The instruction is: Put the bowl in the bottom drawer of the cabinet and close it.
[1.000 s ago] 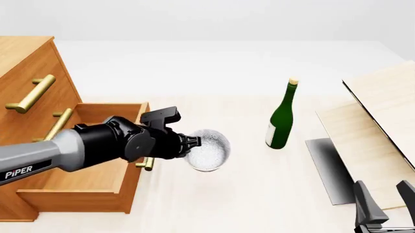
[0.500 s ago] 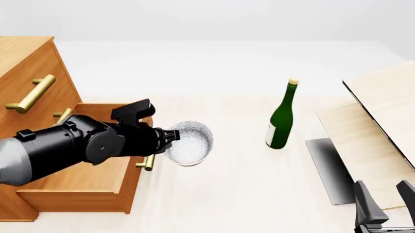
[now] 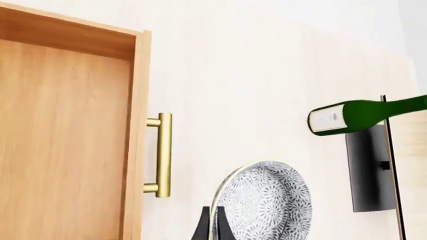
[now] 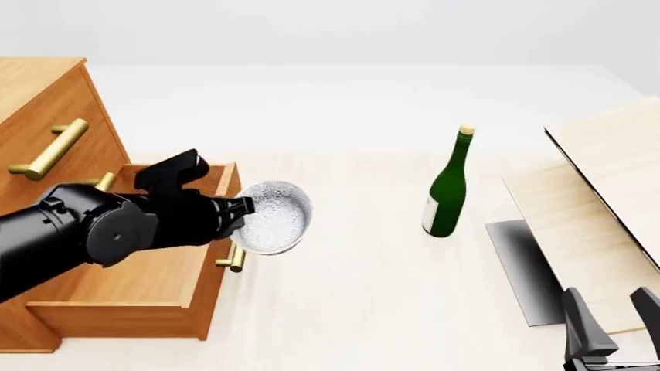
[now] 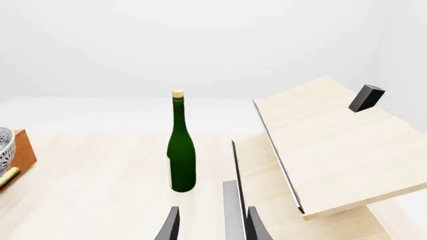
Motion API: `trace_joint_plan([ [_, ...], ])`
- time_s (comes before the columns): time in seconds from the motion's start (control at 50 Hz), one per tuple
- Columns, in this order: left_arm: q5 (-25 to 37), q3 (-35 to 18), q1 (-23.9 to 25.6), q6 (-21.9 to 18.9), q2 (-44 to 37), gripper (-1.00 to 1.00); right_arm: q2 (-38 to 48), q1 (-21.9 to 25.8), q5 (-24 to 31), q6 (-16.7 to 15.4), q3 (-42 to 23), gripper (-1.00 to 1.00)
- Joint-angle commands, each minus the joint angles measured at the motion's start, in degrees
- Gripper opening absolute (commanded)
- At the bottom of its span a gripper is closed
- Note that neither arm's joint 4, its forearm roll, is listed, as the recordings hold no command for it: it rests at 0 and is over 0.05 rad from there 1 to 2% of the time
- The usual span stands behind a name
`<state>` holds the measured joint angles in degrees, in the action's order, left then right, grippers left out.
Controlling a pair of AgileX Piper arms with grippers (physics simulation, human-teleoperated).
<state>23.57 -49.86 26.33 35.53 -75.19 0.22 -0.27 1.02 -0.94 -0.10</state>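
The speckled white-grey bowl [image 4: 273,217] hangs in the air, tipped on its side, just over the front edge of the open bottom drawer [image 4: 132,287] of the orange-brown cabinet [image 4: 46,116]. My left gripper [image 4: 243,207] is shut on the bowl's rim. In the left wrist view the bowl [image 3: 267,201] sits beside the drawer's brass handle [image 3: 162,155], and the gripper [image 3: 213,229] pinches its edge. My right gripper [image 4: 610,313] stands open and holds nothing at the near right. From the right wrist view the bowl [image 5: 5,145] shows at the edge, above the drawer front [image 5: 25,148].
A green bottle [image 4: 447,189] with a cork stands upright mid-table. Pale wooden boards [image 4: 608,166] lean at the right over a dark grey slab [image 4: 518,267]. The two upper drawers are shut, brass handles [image 4: 49,151] sticking out.
My left arm has carried the bowl leftward and slightly up, from beside the drawer's handle to over the drawer's front edge. The right arm has stayed still.
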Motion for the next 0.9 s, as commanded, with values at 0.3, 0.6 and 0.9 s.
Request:
trace_joint_plan([
  [0.3,2.8,3.8,-12.4,-4.2,5.2,-1.00,0.0,0.0,0.0,0.0,0.0,1.00],
  [0.6,6.2,2.0,-18.2,-7.8,6.8,-1.00,0.0,0.0,0.0,0.0,0.0,1.00],
  [0.9,7.0,1.7,-21.5,-8.6,7.9,-1.00,0.0,0.0,0.0,0.0,0.0,1.00],
])
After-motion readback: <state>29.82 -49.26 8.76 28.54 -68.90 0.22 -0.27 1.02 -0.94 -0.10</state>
